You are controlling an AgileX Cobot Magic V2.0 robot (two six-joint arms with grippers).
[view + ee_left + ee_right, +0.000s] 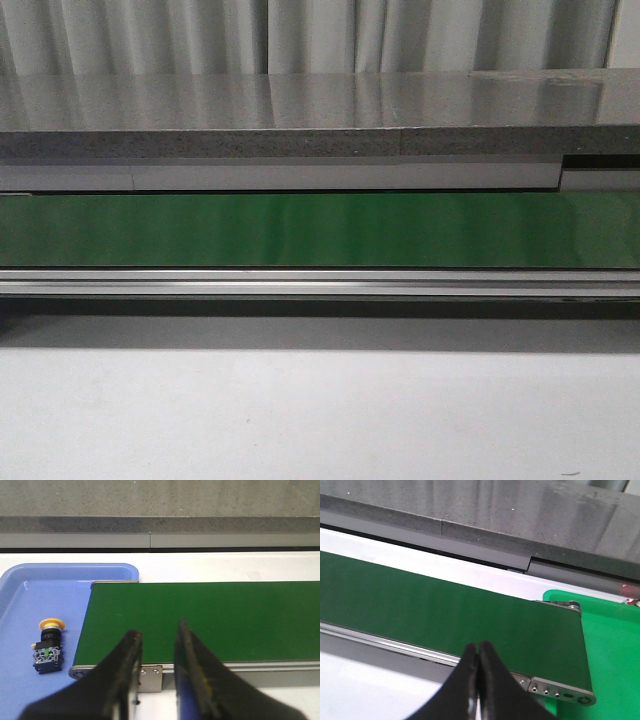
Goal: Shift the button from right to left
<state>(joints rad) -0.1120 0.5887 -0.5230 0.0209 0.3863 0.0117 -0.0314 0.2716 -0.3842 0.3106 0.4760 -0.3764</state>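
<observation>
Since the button (48, 647) lies in the blue tray (20, 690) beside the conveyor belt (200, 620), the task looks finished; my left tool (157, 647) is narrowly parted and empty, my right tool (478, 652) pinched closed.

Even, soft indoor light, no harsh glare

Front view slightly soft; pale sheen streaks the green belt (320, 230), a shadow band beneath; wrist fingers (127, 680) blurred at 6 o'clock.

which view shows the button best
The left wrist view. The button lies in plain sight on the blue tray, beside the belt end. The front and right wrist views show only belt, no button.
</observation>
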